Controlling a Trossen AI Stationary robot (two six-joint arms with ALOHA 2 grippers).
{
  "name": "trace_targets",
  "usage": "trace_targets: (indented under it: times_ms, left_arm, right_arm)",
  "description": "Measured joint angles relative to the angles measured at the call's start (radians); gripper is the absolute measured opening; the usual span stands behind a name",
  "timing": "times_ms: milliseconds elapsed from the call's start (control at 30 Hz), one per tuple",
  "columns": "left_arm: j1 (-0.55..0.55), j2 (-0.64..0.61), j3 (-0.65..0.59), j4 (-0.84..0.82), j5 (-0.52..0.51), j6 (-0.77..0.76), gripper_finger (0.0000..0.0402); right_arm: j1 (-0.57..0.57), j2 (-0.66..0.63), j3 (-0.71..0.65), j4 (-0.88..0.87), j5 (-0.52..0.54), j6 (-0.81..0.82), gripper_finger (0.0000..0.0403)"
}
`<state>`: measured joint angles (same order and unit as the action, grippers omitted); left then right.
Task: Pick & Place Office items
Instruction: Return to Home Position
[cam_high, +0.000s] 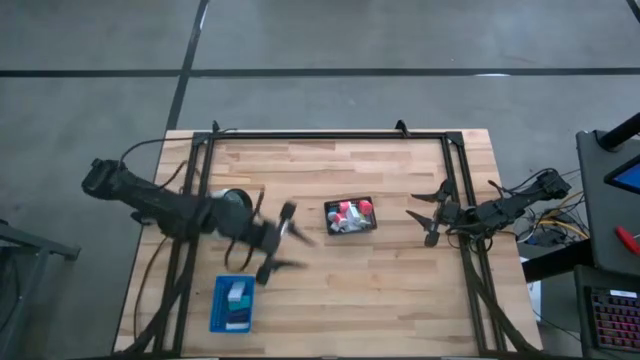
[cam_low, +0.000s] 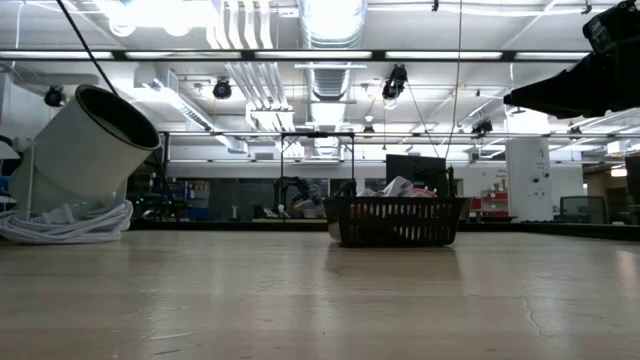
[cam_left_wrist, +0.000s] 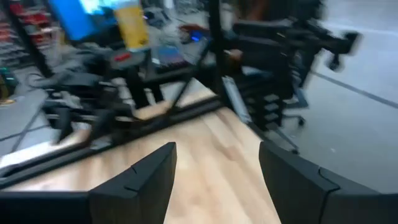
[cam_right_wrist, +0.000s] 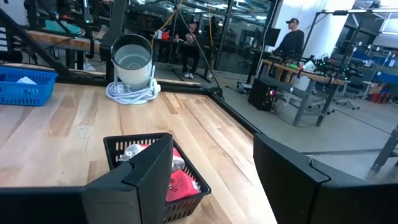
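Since the left gripper (cam_left_wrist: 216, 149) hangs above the table (cam_high: 380, 290) with its fingers spread wide and nothing between them, I judge it has no load to mind on the way home. Just beside it, on the side away from the mesh basket (cam_high: 328, 222), lies the blue bin (cam_high: 216, 300), its long axis running square to the arm's reach. In it are white and teal blocks (cam_high: 238, 294). This arm is by far the nearer to the bin, but its gripper is already well clear above that rim. Farther off, ahead of the fingers, the basket holds red, pink and white pieces (cam_high: 348, 210). It sits between the two arms, about as near to one as the other. Beyond it, the right gripper (cam_right_wrist: 212, 143) waits, parted and empty, facing the basket.
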<state>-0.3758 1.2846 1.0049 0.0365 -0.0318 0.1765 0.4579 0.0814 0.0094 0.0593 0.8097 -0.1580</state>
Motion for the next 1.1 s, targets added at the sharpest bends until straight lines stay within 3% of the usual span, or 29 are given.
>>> trace_targets:
  times_ms: [167,333,433,500,700,1100]
  left_arm:
    - [0.224,-0.012,0.034,-0.006,0.200,0.077,0.0234]
    - [0.469,-0.086,0.099,-0.163,0.514,0.090,0.0234]
    - [0.593,-0.148,0.083,-0.205,0.685,0.080,0.0234]
    - [0.652,-0.202,0.053,-0.215,0.744,0.068,0.0234]
    - [0.704,-0.397,-0.127,-0.171,0.669,0.054,0.0234]
    - [0.704,-0.694,-0.630,0.391,0.637,-0.063,0.0234]
  right_arm:
    - [0.000,0.000,0.000,0.000,0.000,0.000,0.0217]
    - [0.000,0.000,0.000,0.000,0.000,0.000,0.0217]
    - [0.000,0.000,0.000,0.000,0.000,-0.002,0.0217]
    - [0.000,0.000,0.000,0.000,0.000,0.000,0.0217]
    - [0.000,0.000,0.000,0.000,0.000,-0.001,0.0217]
    - [0.000,0.000,0.000,0.000,0.000,-0.002,0.0217]
